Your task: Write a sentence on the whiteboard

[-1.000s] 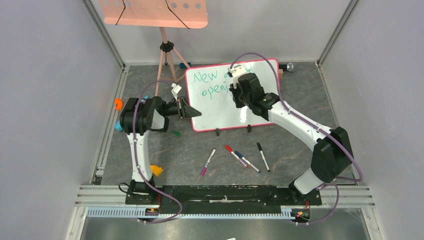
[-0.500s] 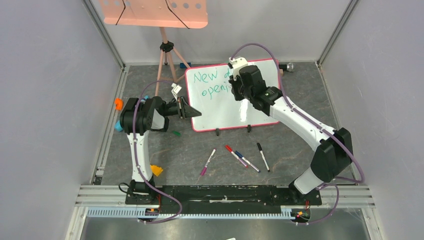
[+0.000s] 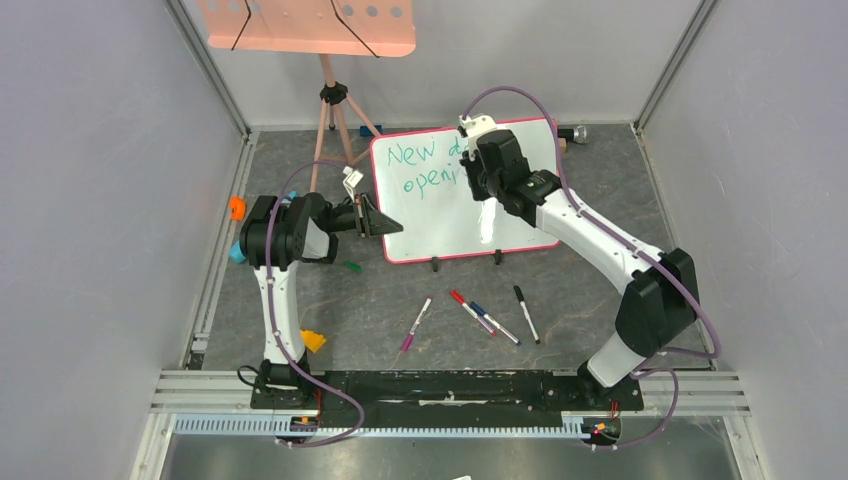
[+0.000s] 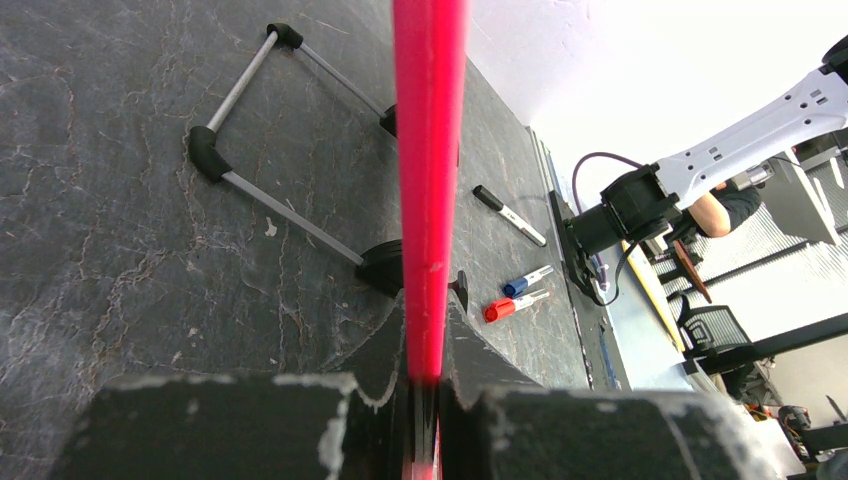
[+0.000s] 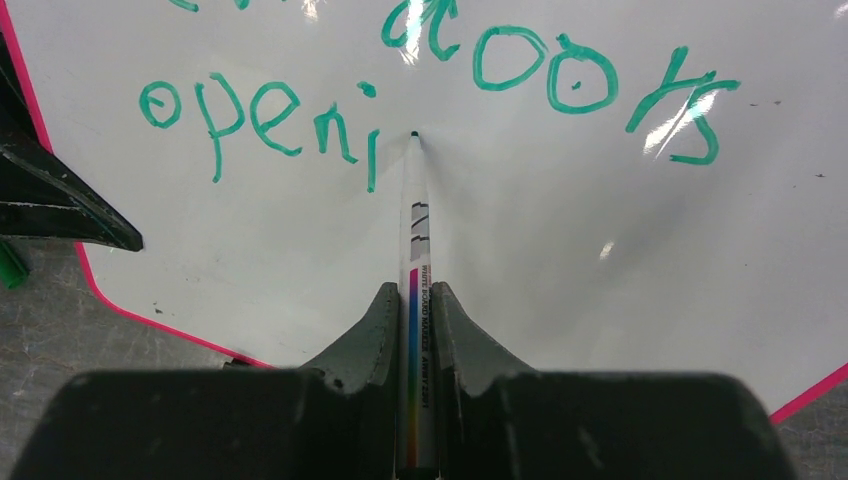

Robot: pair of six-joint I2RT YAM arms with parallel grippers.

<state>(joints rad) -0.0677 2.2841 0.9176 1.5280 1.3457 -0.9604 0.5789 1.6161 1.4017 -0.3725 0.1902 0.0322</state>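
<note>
The whiteboard (image 3: 440,215) with its pink-red frame stands tilted at the back middle. Green writing (image 3: 420,168) on it reads "New doors" over "openi"; the right wrist view shows it (image 5: 260,120). My right gripper (image 3: 470,172) is shut on a white marker (image 5: 414,240), whose green tip touches the board (image 5: 560,260) just right of the "i". My left gripper (image 3: 385,222) is shut on the board's left frame edge (image 4: 428,180). My right arm hides part of the writing in the top view.
Several capped markers (image 3: 470,312) lie on the dark floor in front of the board. A salmon perforated tray (image 3: 305,25) on a tripod (image 3: 335,120) stands back left. Small orange (image 3: 236,207), blue and green bits lie near my left arm. Grey walls enclose the sides.
My right gripper with the marker has moved a little up and away along the board. My left arm has not moved.
</note>
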